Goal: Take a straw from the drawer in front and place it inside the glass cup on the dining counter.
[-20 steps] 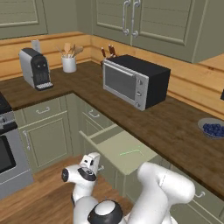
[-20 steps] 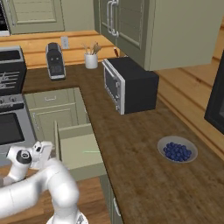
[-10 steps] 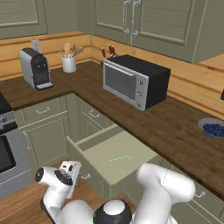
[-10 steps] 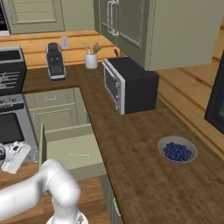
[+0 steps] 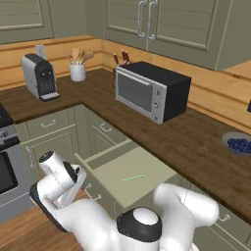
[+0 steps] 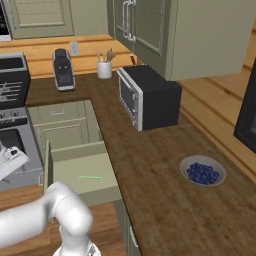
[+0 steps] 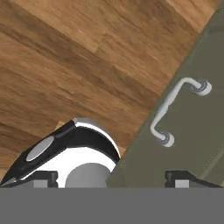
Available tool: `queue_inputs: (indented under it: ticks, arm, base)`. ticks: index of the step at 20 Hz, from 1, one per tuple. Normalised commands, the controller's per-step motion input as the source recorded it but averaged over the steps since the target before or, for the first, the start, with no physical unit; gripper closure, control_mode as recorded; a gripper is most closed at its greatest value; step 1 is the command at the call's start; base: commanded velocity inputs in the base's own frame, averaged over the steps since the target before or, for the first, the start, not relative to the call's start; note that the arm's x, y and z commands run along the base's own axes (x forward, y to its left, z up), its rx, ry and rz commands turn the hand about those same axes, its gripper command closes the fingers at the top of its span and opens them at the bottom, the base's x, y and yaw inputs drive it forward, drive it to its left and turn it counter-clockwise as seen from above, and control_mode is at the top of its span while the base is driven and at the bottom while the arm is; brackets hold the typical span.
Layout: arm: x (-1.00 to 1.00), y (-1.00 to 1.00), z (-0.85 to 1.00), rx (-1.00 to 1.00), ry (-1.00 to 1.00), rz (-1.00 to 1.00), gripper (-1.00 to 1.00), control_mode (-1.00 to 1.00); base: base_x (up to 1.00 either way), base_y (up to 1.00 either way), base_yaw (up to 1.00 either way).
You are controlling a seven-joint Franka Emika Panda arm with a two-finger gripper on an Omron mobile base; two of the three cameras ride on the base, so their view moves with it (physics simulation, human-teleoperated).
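We see our two fingers (image 7: pixel 111 177) standing wide apart at the bottom of the hand view, holding nothing, one dark tip (image 7: pixel 43 177) over our own white arm and the other over the green front of the drawer (image 7: pixel 192 127). Just beyond them the curved silver handle (image 7: pixel 175 111) sits free on that front, touched by neither tip. In the left base view our hand (image 5: pixel 61 179) hangs low, beside the drawer's front edge. The drawer (image 5: pixel 132 179) is pulled out from under the tabletop (image 5: pixel 196 142), and the thin green straw (image 5: pixel 135 178) lies flat on its pale bottom, near the middle, apart from every wall. From the right base view the straw (image 6: pixel 90 177) lies across the drawer (image 6: pixel 85 172), its bent end toward the tabletop edge. On the tabletop stand a microwave (image 5: pixel 152 90), a coffee machine (image 5: pixel 39 76), a pot of utensils (image 5: pixel 77 68) in the corner, and a bowl of blueberries (image 6: pixel 202 172)
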Motion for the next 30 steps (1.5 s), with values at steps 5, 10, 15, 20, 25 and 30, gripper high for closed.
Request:
queue_inputs:
  ticks: [5, 10, 15, 20, 25, 30]
  arm:
    - [0.48, -0.65, 0.93, 0.06, 0.09, -0.29, -1.00, -1.00]
    - [0.75, -0.80, 0.40, 0.01, 0.08, -0.33, -1.00, -1.00]
    - [0.71, -0.49, -0.09, 0.00, 0.03, -0.21, -1.00, -1.00]
    - [0.45, -0.08, -0.61, 0.00, 0.00, -0.06, -1.00, -1.00]
    - [0.15, -0.08, -0.71, 0.02, 0.00, -0.02, -1.00, -1.00]
    - [0.37, -0.24, -0.45, 0.04, 0.00, -0.02, -1.00, -1.00]
  base:
    - [0.00, 0.00, 0.00]
    - [0.00, 0.00, 0.00]
    - [0.00, 0.00, 0.00]
    - [0.00, 0.00, 0.00]
    - [0.00, 0.00, 0.00]
    - [0.00, 0.00, 0.00]
